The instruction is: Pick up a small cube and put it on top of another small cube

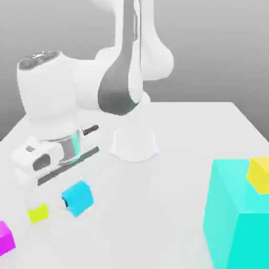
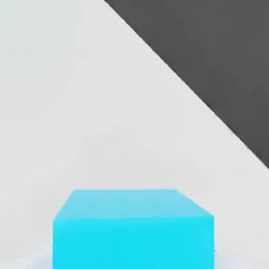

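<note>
Going left to right in the exterior view, a magenta cube (image 1: 5, 237) lay farthest out from the end effector (image 1: 67, 204), then the lime-yellow cube (image 1: 38, 213) just beside and slightly below it. The end effector was clamped on the small sky-blue cube (image 1: 79, 197), which appeared held just clear of the counter (image 1: 173, 157). The huge turquoise block (image 1: 239, 220), a yellow cube (image 1: 259, 174) on it, stood well apart. Stacking well likely meant raising the sky-blue cube above the lime-yellow one, centring it squarely, and lowering gently before release.
</note>
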`<control>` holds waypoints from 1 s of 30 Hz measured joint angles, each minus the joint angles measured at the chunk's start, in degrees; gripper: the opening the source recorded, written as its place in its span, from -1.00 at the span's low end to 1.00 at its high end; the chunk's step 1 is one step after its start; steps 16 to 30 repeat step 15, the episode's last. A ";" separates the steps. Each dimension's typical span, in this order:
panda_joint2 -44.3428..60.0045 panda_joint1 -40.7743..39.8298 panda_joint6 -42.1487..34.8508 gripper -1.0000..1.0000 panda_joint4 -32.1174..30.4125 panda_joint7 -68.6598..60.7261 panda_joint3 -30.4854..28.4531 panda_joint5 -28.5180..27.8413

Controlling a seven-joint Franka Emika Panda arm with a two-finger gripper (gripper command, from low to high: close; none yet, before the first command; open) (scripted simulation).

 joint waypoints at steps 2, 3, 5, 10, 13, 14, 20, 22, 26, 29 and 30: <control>-1.07 4.78 -4.17 -1.00 3.34 -3.69 2.31 -1.61; -1.64 7.03 -6.27 -1.00 5.03 -5.52 3.55 -2.49; -2.81 11.33 -10.46 -1.00 8.43 -9.16 6.27 -4.32; -3.95 22.35 -17.81 -1.00 15.85 -18.73 11.45 -8.93; -2.35 22.80 -14.52 1.00 14.27 -20.12 11.29 -9.16; -2.35 22.77 -14.52 1.00 14.27 -20.12 11.29 -9.16; -2.35 22.74 -14.52 1.00 14.27 -20.12 11.29 -9.16; -2.35 22.74 -14.52 1.00 14.27 -20.12 11.29 -9.16; -2.35 22.74 -14.52 1.00 14.27 -20.12 11.29 -9.16; -2.35 22.74 -14.52 1.00 14.27 -20.12 11.29 -9.16; -2.35 22.74 -14.52 1.00 14.27 -20.12 11.29 -9.16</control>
